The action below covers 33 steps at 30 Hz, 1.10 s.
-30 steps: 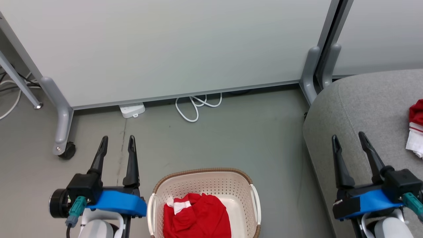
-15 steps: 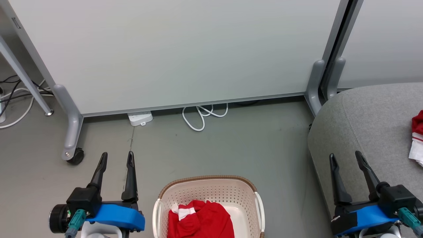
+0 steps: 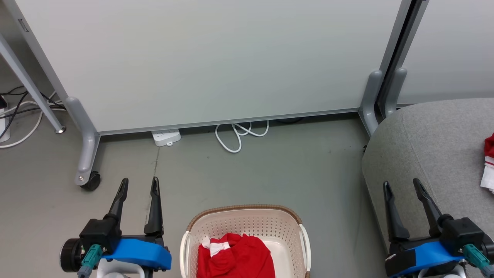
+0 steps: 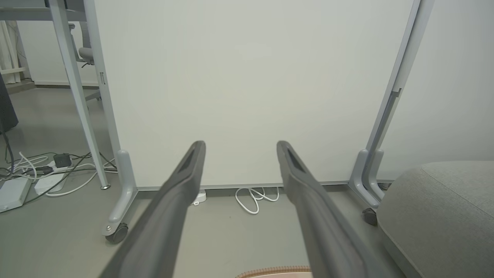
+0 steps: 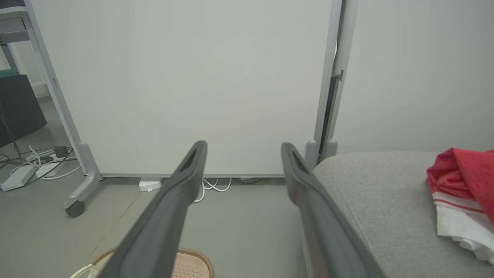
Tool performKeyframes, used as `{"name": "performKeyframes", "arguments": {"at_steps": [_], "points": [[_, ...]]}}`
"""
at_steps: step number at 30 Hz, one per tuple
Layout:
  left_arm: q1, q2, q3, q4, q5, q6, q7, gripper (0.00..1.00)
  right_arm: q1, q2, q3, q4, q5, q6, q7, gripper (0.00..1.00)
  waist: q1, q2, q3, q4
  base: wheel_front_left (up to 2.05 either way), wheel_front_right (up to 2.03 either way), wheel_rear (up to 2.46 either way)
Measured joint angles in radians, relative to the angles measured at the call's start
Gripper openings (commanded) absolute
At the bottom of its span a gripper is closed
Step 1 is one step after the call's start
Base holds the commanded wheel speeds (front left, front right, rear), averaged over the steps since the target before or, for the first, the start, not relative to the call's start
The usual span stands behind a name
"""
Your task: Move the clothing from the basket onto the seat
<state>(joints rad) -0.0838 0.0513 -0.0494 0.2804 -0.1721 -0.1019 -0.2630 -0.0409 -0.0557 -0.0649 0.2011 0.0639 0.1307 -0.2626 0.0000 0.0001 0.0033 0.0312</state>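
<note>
Reach stage: clothing (image 3: 235, 258) heaped in basket (image 3: 247, 224); left fingers (image 3: 155, 208), right fingers (image 3: 393, 216) spread, empty. Next, likely: dip in, pinch fabric.

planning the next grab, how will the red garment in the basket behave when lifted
Probably floppy: the garment lies crumpled in folds, so it should sag and drape from a pinch. Likely light for its bulk, being thin cloth. The perforated basket looks light and might shift if cloth drags.

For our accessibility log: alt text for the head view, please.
A cream basket holding red clothing sits on the floor between the open, empty left gripper and right gripper; another red garment lies on the grey seat.
</note>
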Motion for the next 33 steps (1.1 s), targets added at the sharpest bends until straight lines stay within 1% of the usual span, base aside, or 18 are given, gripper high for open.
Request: {"name": "performKeyframes", "arguments": {"at_steps": [7,14,21,33], "points": [[-0.001,0.000,-0.004,0.007,0.001,-0.001,0.000,1.00,0.000,0.001,0.005,0.003,0.000,0.000,0.000,1.00,0.0000,0.0000,0.002,-0.004,0.00,0.00,0.00],[-0.055,0.000,-0.069,0.055,0.035,-0.015,0.000,1.00,-0.016,0.002,0.016,-0.002,0.000,0.000,0.000,1.00,0.0000,0.0000,0.021,-0.022,0.00,0.00,0.00],[-0.186,0.012,-0.175,0.150,0.073,-0.022,0.000,1.00,-0.084,-0.001,0.038,-0.027,0.000,0.000,0.000,1.00,0.0001,0.0000,0.098,-0.053,0.00,0.00,0.00],[-0.435,0.111,-0.446,0.358,0.053,-0.028,0.000,1.00,-0.264,-0.011,0.070,-0.066,0.001,0.000,0.000,1.00,0.0003,-0.0001,0.316,-0.134,0.00,0.00,0.00]]}}
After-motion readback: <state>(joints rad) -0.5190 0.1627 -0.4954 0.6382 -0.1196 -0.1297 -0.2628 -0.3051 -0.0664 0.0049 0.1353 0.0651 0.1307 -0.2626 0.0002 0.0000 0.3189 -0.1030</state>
